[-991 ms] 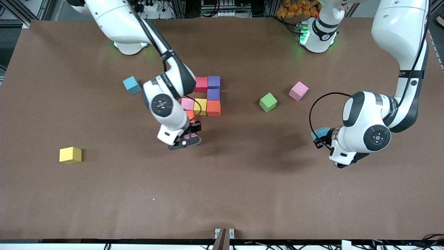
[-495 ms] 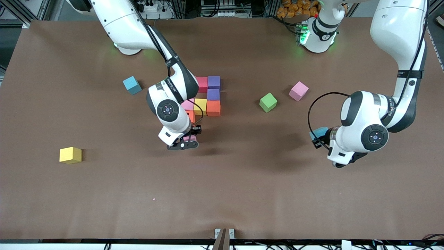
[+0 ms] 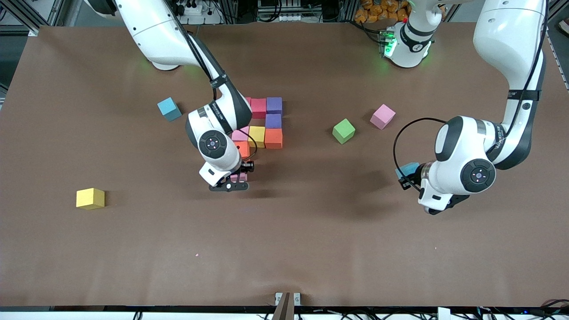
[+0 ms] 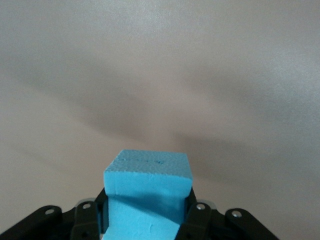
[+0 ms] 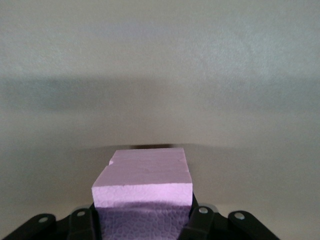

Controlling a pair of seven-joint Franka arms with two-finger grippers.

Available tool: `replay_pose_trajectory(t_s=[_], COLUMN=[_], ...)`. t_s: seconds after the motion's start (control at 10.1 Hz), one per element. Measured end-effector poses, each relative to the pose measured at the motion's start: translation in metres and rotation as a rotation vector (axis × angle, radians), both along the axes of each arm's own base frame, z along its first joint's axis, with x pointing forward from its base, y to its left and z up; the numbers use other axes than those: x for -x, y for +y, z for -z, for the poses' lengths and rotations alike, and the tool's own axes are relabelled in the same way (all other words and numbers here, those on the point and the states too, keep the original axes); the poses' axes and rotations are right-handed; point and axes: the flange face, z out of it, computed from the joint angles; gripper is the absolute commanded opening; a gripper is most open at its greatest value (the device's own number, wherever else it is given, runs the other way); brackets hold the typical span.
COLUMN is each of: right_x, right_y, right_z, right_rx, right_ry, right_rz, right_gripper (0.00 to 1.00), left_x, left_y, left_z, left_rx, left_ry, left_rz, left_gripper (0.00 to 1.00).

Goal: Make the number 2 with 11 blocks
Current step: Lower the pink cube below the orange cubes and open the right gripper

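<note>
Right gripper point(image 3: 234, 178) grips pink block point(image 5: 145, 182); left gripper point(image 3: 411, 174) grips blue block point(image 4: 148, 192).

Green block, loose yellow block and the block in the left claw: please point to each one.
green block point(image 3: 343, 131), front view, top face.
loose yellow block point(image 3: 90, 198), front view, top face.
light blue block point(image 4: 149, 170), left wrist view, top face, held in claw.

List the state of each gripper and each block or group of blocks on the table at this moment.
right gripper: shut on a pink block, just nearer the camera than the partial digit.
left gripper: shut on a light blue block, over bare table.
partial digit: touching blocks resting flat.
loose yellow block, loose light blue block, green block, loose pink block: resting apart, ungripped.
</note>
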Motion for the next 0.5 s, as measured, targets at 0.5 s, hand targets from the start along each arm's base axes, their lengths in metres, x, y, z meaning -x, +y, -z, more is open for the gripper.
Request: replay_pose_trajectory(t_s=[0.5], right_x=[0.0029], right_y=[0.0025], right_z=[0.0016], right_rx=[0.002], right_ry=[0.004], right_rz=[0.002], right_gripper=[0.26], left_x=[-0.0003], left_y=[0.0], left_z=[0.0001], left_rx=[0.001], left_ry=[-0.002], left_rz=[0.0], left_gripper=[0.18])
